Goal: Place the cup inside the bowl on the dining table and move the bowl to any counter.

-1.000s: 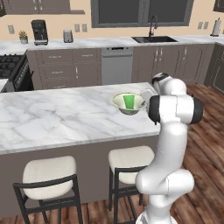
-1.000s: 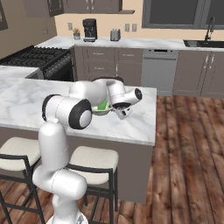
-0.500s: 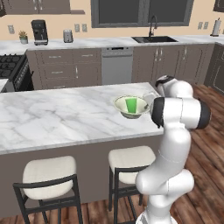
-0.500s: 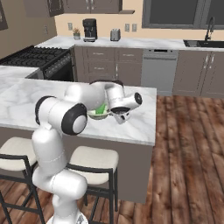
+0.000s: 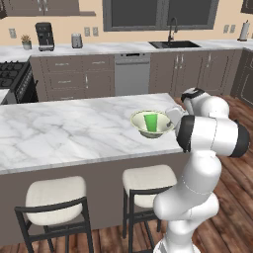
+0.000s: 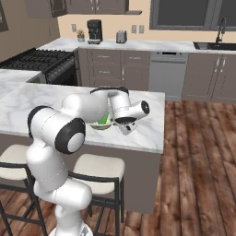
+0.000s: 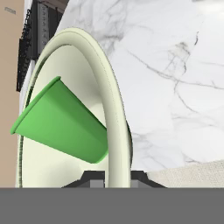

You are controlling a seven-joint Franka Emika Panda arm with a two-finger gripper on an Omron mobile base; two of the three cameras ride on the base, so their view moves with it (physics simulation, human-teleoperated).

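Observation:
A cream-white bowl (image 5: 146, 133) hangs just above the right end of the marble dining table (image 5: 64, 133), close to its near edge. The green cup (image 5: 150, 122) stands inside the bowl. My gripper (image 5: 172, 120) is shut on the bowl's right rim. In the hand view the bowl's rim (image 7: 109, 96) runs up from between the fingertips (image 7: 94, 177), and the cup (image 7: 61, 122) lies to its left inside the bowl. From the right base view my arm hides most of the bowl (image 6: 99, 125), and a bit of the green cup (image 6: 106, 119) shows.
Two cushioned stools (image 5: 54, 197) (image 5: 146, 180) stand under the table's near side. The counter (image 5: 123, 48) along the far wall carries a sink (image 5: 174, 44), a coffee machine (image 5: 44, 36) and a toaster (image 5: 76, 40). A stove (image 5: 11, 74) is at far left. Wood floor lies to the right.
The bowl with the cup in it has come a little toward the table's near edge, carried by my shut gripper. The forearm has swung slightly lower.

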